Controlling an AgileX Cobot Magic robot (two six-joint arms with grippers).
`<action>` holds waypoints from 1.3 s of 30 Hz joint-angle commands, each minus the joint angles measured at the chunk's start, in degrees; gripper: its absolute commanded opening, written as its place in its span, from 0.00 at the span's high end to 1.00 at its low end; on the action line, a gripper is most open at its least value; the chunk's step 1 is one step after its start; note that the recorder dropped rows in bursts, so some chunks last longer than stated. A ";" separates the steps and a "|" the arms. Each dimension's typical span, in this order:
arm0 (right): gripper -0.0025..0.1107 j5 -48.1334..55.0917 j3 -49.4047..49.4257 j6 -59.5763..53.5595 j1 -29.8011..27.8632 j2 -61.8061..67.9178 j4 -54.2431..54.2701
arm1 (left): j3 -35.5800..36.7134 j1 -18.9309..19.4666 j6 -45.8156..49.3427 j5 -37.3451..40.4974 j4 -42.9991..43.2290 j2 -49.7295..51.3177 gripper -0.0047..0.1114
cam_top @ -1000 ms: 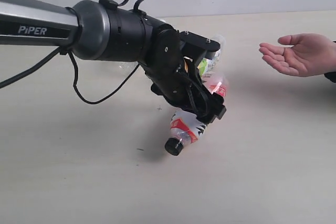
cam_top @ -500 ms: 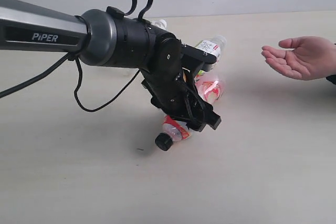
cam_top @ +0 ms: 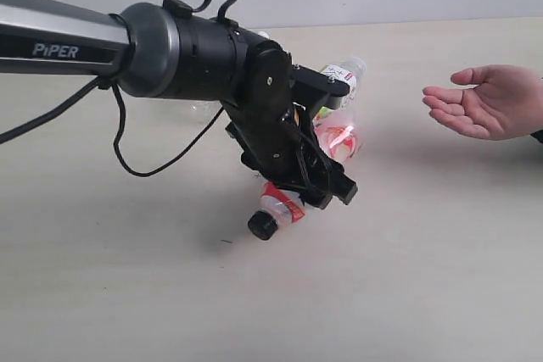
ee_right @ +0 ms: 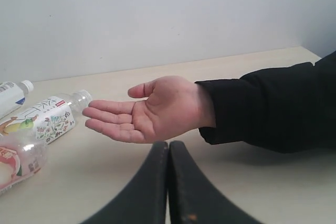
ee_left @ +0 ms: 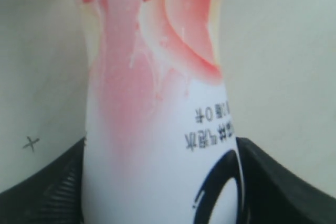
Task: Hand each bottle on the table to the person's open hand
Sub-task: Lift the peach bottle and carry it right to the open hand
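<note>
The black 2-finger left tool is clamped across the middle of a clear plastic bottle with a black cap and a red-and-white label. The left wrist view shows a dark finger pressed against each side of its printed body. I cannot tell whether the cap of this bottle touches the wide pale beige wood-grain counter. The black right tool has its 2 fingers pressed together with nothing between them.

The counter fills most of the exterior view. The thick silver-and-black arm reaches in from the left of that view. The bare light-skinned open hand with a dark sleeve is at the right edge, palm up and well apart from the left tool. In the right wrist view it lies just beyond the right tool's fingertips. A clear plastic bottle with a white fruit-printed label lies on the counter behind the left tool. A clear plastic bottle with a white cap and a bluish label lies near it, cut by the frame edge.
</note>
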 commanded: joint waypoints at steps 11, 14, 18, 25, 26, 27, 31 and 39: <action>0.98 -0.48 0.25 0.03 0.11 -0.32 -0.23 | -0.13 -0.21 -0.53 0.13 -4.24 -7.81 0.96; 0.98 -0.48 0.25 0.03 0.11 -0.32 -0.23 | -0.13 -0.46 -0.53 0.13 -5.79 -8.97 0.96; 0.98 -0.48 0.25 0.03 0.11 -0.32 -0.23 | -0.13 -1.29 -0.53 -0.40 -5.88 -10.73 0.96; 0.98 -0.48 0.25 0.03 0.11 -0.32 -0.23 | -5.62 -3.97 -1.51 -1.81 -11.18 -11.51 0.96; 0.98 -0.48 0.25 0.03 0.11 -0.32 -0.23 | -7.31 -4.77 -3.07 -3.80 -12.19 -11.51 0.96; 0.98 -0.48 0.25 0.03 0.11 -0.32 -0.23 | -8.28 -5.11 -4.16 -4.82 -12.32 -11.51 0.96; 0.98 -0.48 0.25 0.03 0.11 -0.32 -0.23 | -12.19 -6.80 -11.55 -15.29 -15.38 -10.90 0.96; 0.98 -0.48 0.25 0.03 0.11 -0.32 -0.23 | -17.43 -6.94 -11.67 -24.11 -31.35 -2.03 0.96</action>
